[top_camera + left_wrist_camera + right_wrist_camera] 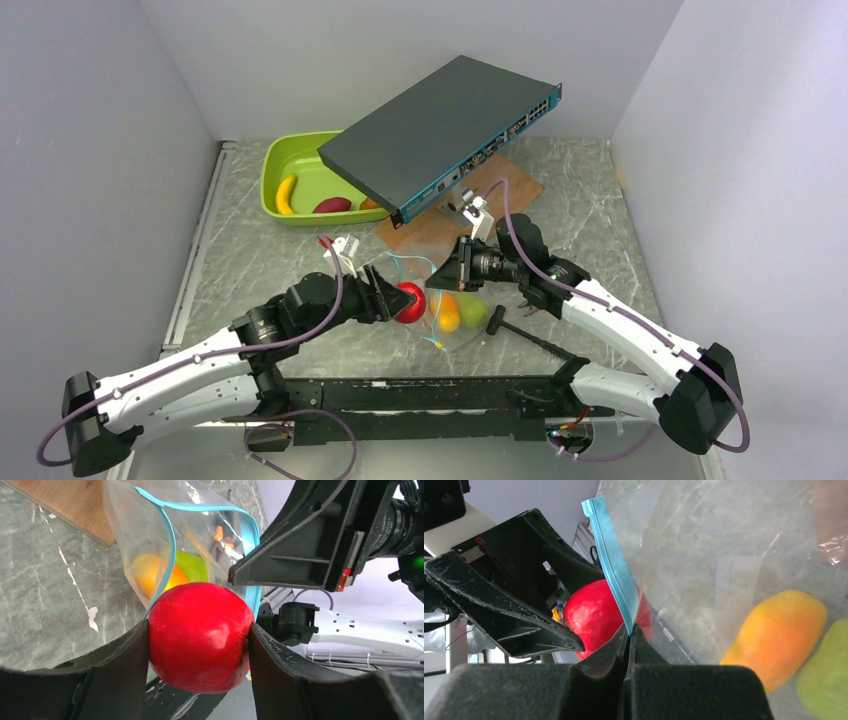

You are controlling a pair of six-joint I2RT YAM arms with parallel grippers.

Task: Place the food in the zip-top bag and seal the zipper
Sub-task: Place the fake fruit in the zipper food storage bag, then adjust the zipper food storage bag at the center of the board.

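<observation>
Mouth-loading step, by my reading. Left claw (390, 298) stands partly open, its two fingers pressed against opposite sides of the red apple (200, 637), so the fruit is carried, not resting on the table (250, 270). The apple hangs right at the mouth of the zip-top bag (704, 550), just outside it. Right claw (629, 632) is closed tight on the teal zipper (610, 560), pinching one lip of the mouth. That raised lip likely serves to hold the opening wide and the bag propped up so fruit can pass in. From the left wrist view the teal edge forms an open loop directly behind the apple. A mango (779, 630) and a green pear (824, 680) lie side by side low in the bag. More food waits well apart in the lime-green tray (272, 170) at the far left: a banana (286, 194) and a dark-red piece (333, 205). A dark flat electronics box (440, 130) leans tilted over a wooden board (505, 190), seemingly no part of the job. The apple looks broad against the opening, so the free lip may fold under as it enters. Zipper not yet sealed.
</observation>
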